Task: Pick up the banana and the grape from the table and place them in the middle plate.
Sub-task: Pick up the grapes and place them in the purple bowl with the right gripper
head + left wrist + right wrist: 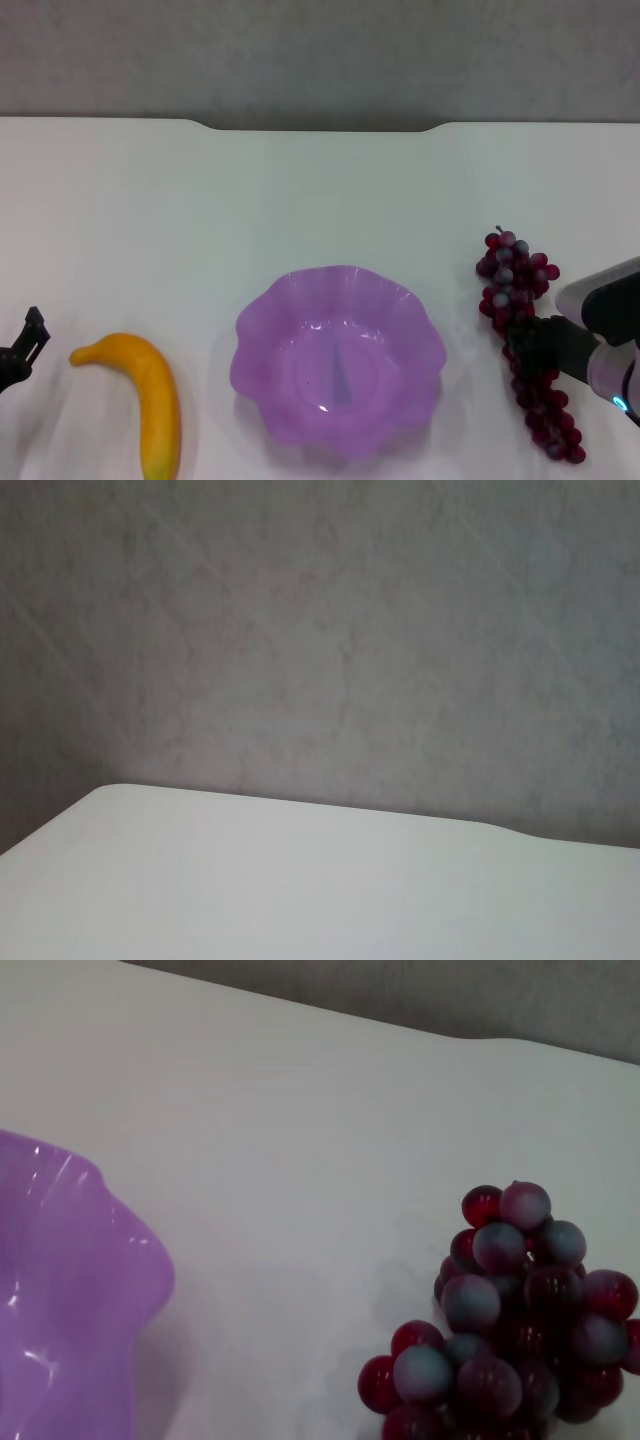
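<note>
**Right arm over the grape, nothing in the plate yet**

Right gripper (535,345) is sitting over the middle of the grape (525,345), dark fingers (560,350) overlapping the bunch; cannot tell whether they are closed on it or just hovering. Left gripper (18,350) is showing at the worktop's left edge, just beside the banana (145,395), not touching it; finger state unreadable.

Grape is lying lengthwise on the worktop (320,190), right of the middle plate (338,355), stem end pointing away from the robot. Judging it light but floppy: loose berries, likely sagging either side of a mid-bunch hold. The thick upper cluster or stem looks safer.

Banana is lying left of the plate, curved. Probably stiff, smooth skin, so take it across the middle.

Plate is holding nothing. Its raised scalloped rim is the only obstacle on either path, so lift clear before crossing. Left wrist view is showing only bare worktop and wall.
</note>
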`<state>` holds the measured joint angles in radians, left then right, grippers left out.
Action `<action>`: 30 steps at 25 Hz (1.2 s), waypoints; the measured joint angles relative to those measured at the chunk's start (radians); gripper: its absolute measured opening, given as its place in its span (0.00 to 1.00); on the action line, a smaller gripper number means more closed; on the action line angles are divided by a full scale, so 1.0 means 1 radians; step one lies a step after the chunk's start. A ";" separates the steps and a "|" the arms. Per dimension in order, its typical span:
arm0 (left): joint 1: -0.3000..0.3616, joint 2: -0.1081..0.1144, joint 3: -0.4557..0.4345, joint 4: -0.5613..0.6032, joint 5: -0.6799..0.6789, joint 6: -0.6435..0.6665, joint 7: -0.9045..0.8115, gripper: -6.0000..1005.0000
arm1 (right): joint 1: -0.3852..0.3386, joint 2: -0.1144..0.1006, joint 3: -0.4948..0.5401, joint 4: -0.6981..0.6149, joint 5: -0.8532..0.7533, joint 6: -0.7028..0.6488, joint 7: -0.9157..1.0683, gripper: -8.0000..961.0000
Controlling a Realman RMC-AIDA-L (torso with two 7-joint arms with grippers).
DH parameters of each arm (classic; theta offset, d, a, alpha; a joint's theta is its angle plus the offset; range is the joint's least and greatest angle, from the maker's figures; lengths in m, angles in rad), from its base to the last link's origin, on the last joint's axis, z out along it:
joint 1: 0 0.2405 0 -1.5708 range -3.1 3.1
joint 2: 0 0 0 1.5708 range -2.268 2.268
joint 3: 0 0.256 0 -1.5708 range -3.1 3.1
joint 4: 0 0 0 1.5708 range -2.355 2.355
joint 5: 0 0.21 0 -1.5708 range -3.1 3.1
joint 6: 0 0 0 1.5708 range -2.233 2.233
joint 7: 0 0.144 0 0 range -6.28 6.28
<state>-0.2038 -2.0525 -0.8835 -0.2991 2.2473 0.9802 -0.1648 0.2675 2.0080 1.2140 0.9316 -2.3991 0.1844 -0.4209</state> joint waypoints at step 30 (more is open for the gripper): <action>0.002 0.000 0.000 0.001 0.000 -0.002 0.001 0.88 | -0.078 -0.001 -0.163 -0.012 -0.009 -0.365 -0.002 0.22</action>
<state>-0.2015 -2.0526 -0.8835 -0.2979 2.2473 0.9786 -0.1641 0.1899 2.0074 1.0511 0.9199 -2.4085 -0.1810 -0.4231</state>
